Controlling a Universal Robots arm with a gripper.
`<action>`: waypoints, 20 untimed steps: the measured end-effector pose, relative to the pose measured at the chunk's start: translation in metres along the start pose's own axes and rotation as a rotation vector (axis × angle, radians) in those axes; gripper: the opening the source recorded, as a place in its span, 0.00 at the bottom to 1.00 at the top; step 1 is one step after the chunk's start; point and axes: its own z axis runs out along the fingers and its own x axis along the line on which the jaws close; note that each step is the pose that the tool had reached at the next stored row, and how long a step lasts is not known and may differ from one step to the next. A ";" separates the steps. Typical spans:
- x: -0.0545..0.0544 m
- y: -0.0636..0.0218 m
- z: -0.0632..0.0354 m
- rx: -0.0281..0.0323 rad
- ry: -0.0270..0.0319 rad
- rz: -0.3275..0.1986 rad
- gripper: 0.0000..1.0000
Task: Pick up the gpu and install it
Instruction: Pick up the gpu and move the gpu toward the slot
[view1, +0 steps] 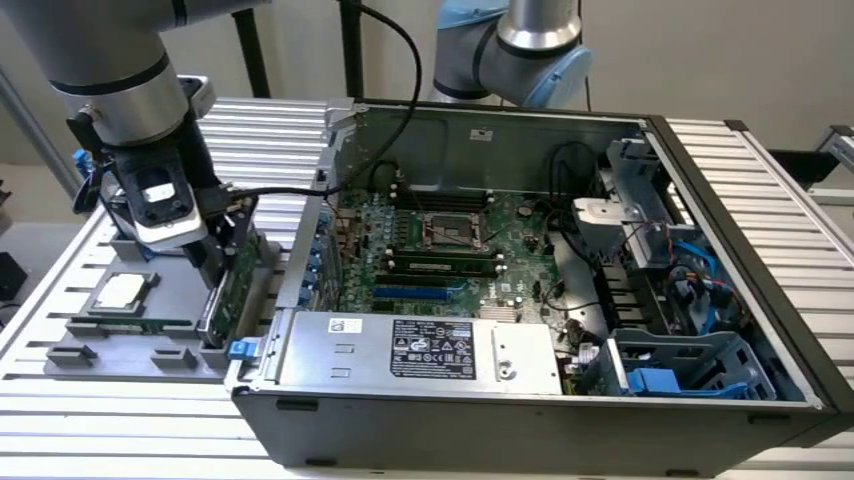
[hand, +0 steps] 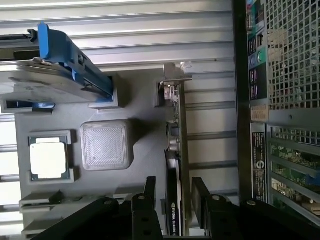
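Two-arm workstation at the grasping stage of the GPU installation. The gpu (hand: 176, 140) stands on its long edge in a holder along the edge of the grey parts tray (hand: 142, 107) that faces the open computer case (view1: 467, 425). Its black cooler faces the tray's middle and its green board faces the case. Its silver end bracket (hand: 176, 75) is at the far end. The gripper (hand: 174, 181) straddles the card's middle, one finger on each face. The claw is narrowly open: a slim gap shows on the cooler side, and the other finger lies just beside the board, so nothing appears clamped. In the exterior view the gripper (view1: 220, 245) hangs directly above the card (view1: 227, 295). A processor (view1: 120, 292) and a memory stick (view1: 134, 325) lie toward the tray's opposite edge. A hard drive with blue rails (hand: 55, 75) also rests in the tray. Probable hazards: a lifted card may pivot or slip. An uneven closure could push the card sideways and jam it in its holder. The bracket may snag on the holder, and the case wall stands close by.
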 end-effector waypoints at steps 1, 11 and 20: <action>0.000 -0.0001 0.0018 0.0001 -0.0002 0.000 1.00; -0.002 -0.0001 0.0255 -0.0022 -0.0046 0.000 1.00; 0.000 0.0030 0.0279 -0.0033 -0.0047 0.003 1.00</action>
